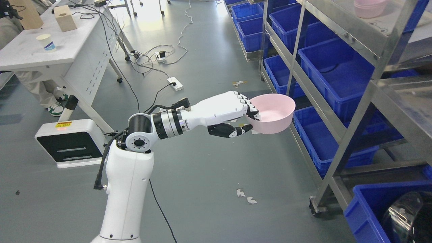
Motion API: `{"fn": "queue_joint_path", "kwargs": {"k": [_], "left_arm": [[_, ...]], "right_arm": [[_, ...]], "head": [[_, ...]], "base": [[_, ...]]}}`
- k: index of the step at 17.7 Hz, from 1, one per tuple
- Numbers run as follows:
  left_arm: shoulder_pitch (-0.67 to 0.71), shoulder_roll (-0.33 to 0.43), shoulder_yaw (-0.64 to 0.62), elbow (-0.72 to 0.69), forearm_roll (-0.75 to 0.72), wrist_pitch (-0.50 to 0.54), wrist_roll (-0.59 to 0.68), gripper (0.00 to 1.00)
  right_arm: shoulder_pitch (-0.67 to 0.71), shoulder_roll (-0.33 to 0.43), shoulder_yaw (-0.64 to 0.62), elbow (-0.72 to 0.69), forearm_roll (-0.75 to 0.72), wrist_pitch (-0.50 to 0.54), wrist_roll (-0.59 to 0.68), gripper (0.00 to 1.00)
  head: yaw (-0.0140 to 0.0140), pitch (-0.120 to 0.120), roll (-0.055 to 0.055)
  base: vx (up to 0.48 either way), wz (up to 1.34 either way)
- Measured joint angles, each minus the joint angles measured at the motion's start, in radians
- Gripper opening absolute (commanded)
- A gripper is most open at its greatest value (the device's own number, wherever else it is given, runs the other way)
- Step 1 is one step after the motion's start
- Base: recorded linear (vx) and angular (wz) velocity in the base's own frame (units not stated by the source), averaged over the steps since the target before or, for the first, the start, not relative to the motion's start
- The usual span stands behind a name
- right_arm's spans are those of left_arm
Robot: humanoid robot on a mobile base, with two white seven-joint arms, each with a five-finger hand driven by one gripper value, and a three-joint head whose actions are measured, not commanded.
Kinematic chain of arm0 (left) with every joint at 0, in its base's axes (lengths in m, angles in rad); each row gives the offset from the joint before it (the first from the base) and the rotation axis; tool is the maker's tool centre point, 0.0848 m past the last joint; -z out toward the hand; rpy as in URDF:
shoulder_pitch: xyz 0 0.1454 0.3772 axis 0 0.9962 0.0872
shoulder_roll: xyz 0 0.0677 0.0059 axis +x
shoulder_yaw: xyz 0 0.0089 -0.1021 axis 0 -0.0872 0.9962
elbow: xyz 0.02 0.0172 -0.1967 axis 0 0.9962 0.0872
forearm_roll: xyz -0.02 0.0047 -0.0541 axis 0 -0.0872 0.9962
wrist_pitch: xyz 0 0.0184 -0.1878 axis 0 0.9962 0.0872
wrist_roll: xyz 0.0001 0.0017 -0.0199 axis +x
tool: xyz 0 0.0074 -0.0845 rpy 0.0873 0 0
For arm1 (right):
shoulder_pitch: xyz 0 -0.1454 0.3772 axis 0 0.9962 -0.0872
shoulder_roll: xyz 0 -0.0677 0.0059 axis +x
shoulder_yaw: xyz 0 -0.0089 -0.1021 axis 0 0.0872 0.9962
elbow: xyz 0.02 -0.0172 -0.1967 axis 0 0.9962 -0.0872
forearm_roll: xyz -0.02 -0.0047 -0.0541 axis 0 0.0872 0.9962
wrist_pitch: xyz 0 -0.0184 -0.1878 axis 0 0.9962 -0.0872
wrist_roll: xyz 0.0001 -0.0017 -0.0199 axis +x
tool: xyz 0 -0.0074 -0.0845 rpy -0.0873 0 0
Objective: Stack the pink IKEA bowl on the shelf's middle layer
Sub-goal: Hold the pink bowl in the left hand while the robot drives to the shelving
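Note:
My left arm rises from the bottom left and reaches right across the middle of the head view. Its hand (248,118) is shut on the near rim of a pink bowl (273,113), fingers inside the rim and thumb underneath. I hold the bowl upright in the air, just left of the metal shelf rack (341,33). At the top right, another pink bowl (369,7) stands on a shelf board of that rack. The right arm is out of sight.
Blue bins (337,74) fill the rack's lower layers and a row along the floor. A white table (50,44) with a paper cup (46,42) stands at the upper left, a seated person's legs (40,91) under it. Cables and a power strip (175,83) lie on the floor. A white box unit (69,143) sits left of my arm.

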Motion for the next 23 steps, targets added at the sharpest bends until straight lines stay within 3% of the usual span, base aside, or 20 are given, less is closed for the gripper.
{"fn": "queue_joint_path", "kwargs": {"k": [23], "left_arm": [[0.005,0.0,-0.025,-0.01,-0.036,0.0,0.003,0.03]], "right_arm": [[0.001,0.0,0.0,0.0,0.0,0.0,-0.002,1.0]], "head": [[0.0,0.0,0.0]], "base": [[0.299,-0.04]]}}
